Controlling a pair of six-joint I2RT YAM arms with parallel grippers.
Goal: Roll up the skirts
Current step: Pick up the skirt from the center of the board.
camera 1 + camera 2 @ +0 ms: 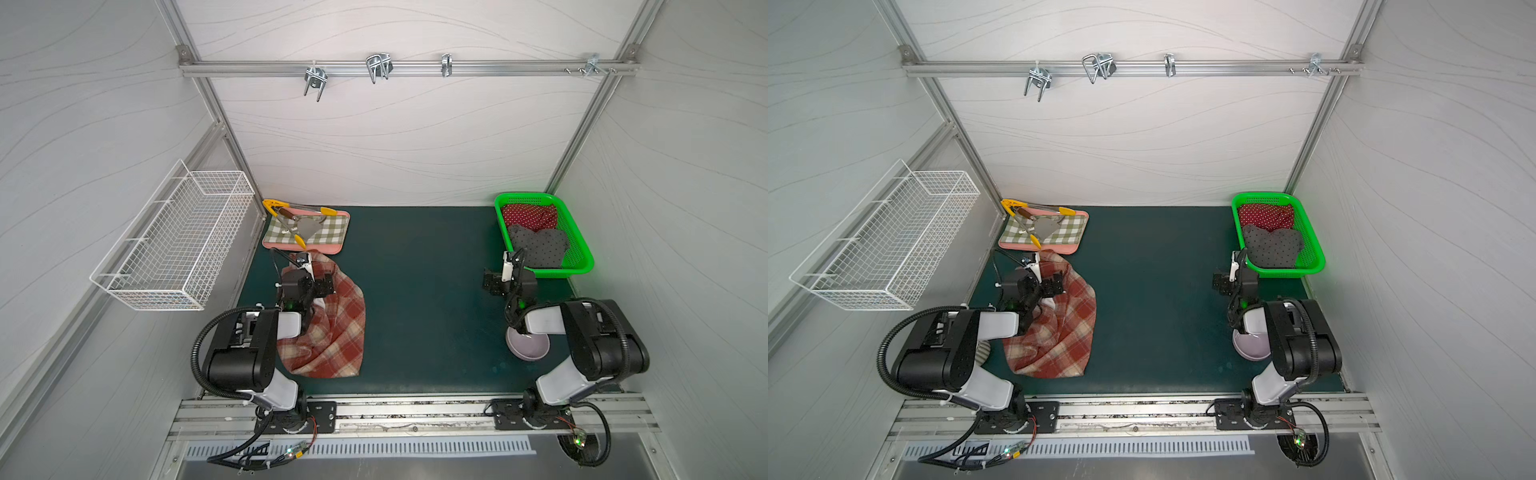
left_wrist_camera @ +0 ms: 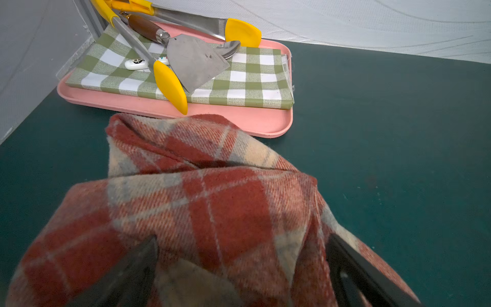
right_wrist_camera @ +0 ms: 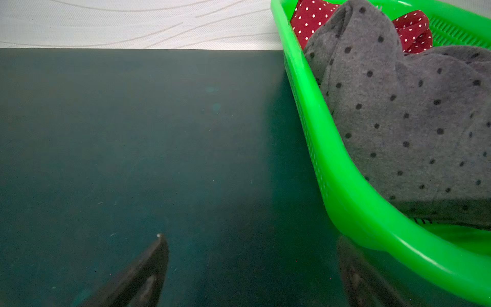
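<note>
The rust-red and cream plaid skirt (image 1: 332,332) (image 1: 1063,336) lies crumpled on the dark green table, left of centre. My left gripper (image 1: 313,276) (image 2: 243,239) hangs over its far end, jaws spread wide; bunched plaid cloth (image 2: 225,202) sits between the fingers and nothing is pinched. A red white-dotted skirt (image 1: 528,216) (image 3: 308,18) and a grey black-dotted skirt (image 1: 540,245) (image 3: 411,119) lie in the green basket (image 1: 557,272) (image 3: 345,202) at the back right. My right gripper (image 1: 503,276) (image 3: 249,239) is open and empty over bare table, just beside the basket's near corner.
A pink tray (image 1: 332,247) (image 2: 239,117) with a green checked cloth, yellow-tipped tongs (image 2: 170,85) and a spatula touches the plaid skirt's far end. A white wire basket (image 1: 174,245) hangs on the left wall. A lilac bowl (image 1: 528,347) sits under my right arm.
</note>
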